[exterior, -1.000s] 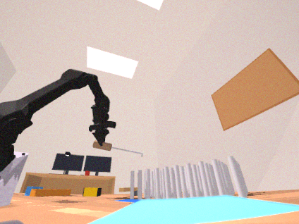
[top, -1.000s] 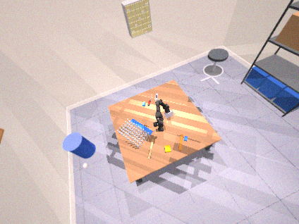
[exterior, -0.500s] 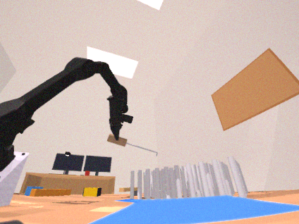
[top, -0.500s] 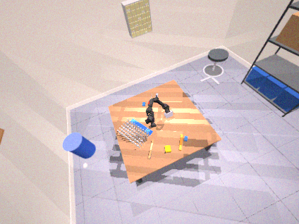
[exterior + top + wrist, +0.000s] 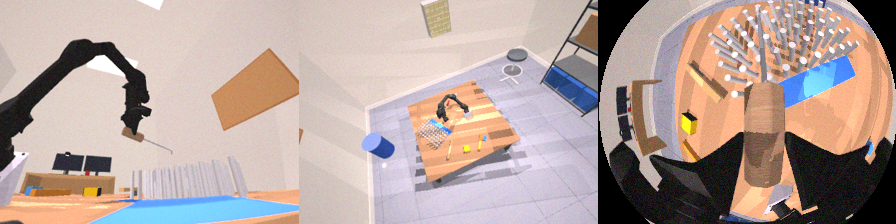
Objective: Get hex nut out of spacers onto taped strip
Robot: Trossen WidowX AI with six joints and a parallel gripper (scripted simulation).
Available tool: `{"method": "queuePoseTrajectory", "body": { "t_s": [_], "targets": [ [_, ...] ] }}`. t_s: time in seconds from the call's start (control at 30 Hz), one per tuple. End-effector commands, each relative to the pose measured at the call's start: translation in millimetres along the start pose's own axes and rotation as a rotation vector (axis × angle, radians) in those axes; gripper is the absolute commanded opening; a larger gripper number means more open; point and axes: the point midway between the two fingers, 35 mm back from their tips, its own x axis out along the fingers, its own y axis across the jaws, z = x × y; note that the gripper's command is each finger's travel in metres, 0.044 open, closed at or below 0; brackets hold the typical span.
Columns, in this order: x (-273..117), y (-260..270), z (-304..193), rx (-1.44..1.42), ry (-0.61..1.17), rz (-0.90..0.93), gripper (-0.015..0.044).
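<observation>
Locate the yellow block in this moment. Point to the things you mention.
In the top view, the yellow block [image 5: 467, 148] [image 5: 91, 191] [image 5: 689, 123] lies on the table between the long pale wooden strip [image 5: 449, 150] [image 5: 707, 82] and the orange bar [image 5: 479, 142] [image 5: 50, 192] [image 5: 691, 151], near the table's lower edge.

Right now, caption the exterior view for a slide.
Gripper holds the hook above the blue strip, its bent tip toward the spacers.
</observation>
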Motion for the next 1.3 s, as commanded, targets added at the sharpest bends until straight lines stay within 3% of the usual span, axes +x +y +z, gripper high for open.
{"method": "queuePoseTrajectory", "body": {
  "t_s": [0.0,0.47,0.97,1.27],
  "targets": [
    [-7.5,-32.8,4.4,-0.056,0.0,0.025,0.0],
    [-25.6,-145.1,0.4,-0.219,-0.027,0.074,0.0],
    [-47.2,-250.7,-39.4,-0.397,-0.088,0.069,0.0],
    [-46.8,-260.7,-44.8,-0.416,-0.094,0.065,0.0]
  ]
}}
